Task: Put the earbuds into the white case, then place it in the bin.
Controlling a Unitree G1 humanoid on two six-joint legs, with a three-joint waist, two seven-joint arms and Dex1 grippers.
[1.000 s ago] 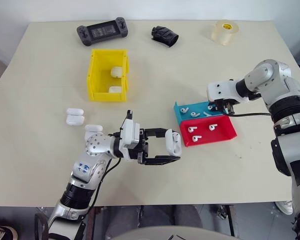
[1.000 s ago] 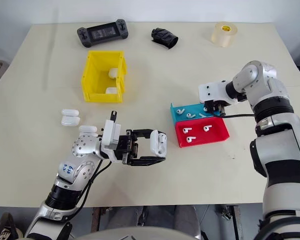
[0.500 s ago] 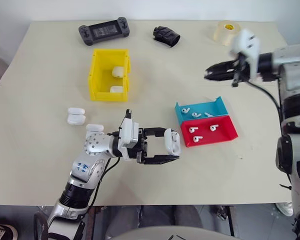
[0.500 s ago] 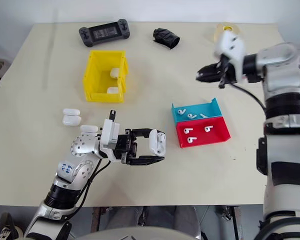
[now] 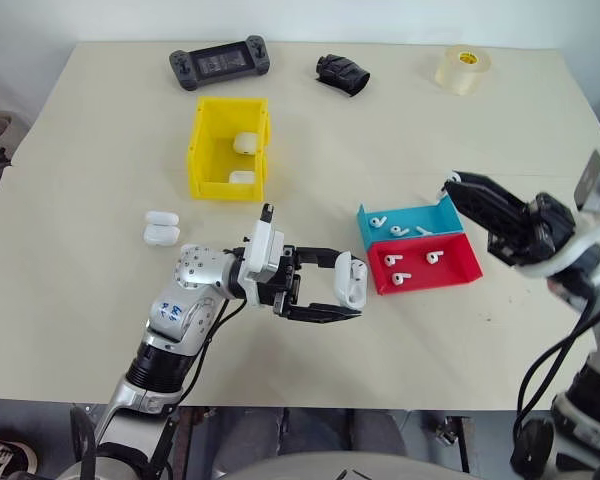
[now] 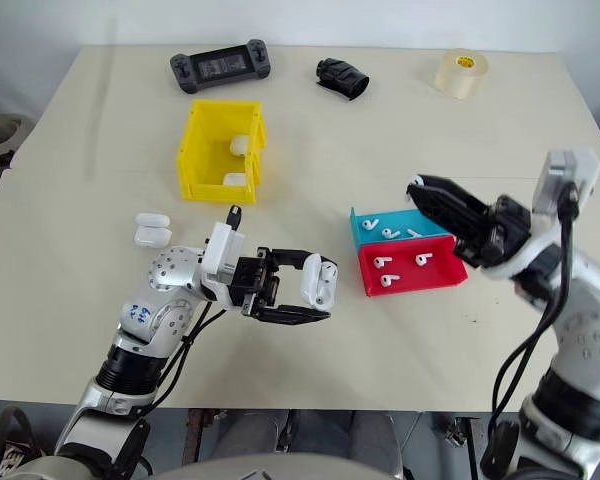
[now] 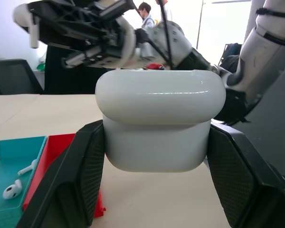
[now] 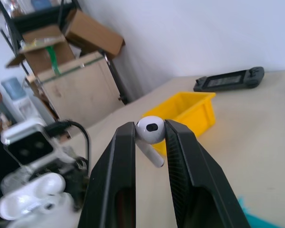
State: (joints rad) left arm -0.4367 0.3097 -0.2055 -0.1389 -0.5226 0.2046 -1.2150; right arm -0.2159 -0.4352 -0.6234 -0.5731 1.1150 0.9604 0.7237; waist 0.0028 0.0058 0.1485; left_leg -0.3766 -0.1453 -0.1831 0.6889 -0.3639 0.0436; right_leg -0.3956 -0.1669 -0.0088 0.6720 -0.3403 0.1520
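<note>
White case [image 5: 351, 283]: pinched in left gripper [image 5: 344, 292], above the table near 6 o'clock | earbud [image 8: 149, 131]: clamped between right gripper [image 8: 150, 137] fingers, at 2 o'clock; more earbuds in blue tray [image 5: 408, 222] and red tray [image 5: 425, 264] | bin [image 5: 228, 149]: at 11 o'clock, holds two cases

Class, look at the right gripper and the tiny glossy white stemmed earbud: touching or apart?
Touching. The right wrist view shows the right gripper with both black fingers pressed against the tiny glossy white earbud, no gap.

The small glossy white earbud case [image 7: 160, 118] has both sides covered by the left tool's [image 5: 348, 294] black fingers [image 7: 80, 175]. In the left wrist view the shallow blue tray [image 7: 9, 161] is cut off.
</note>
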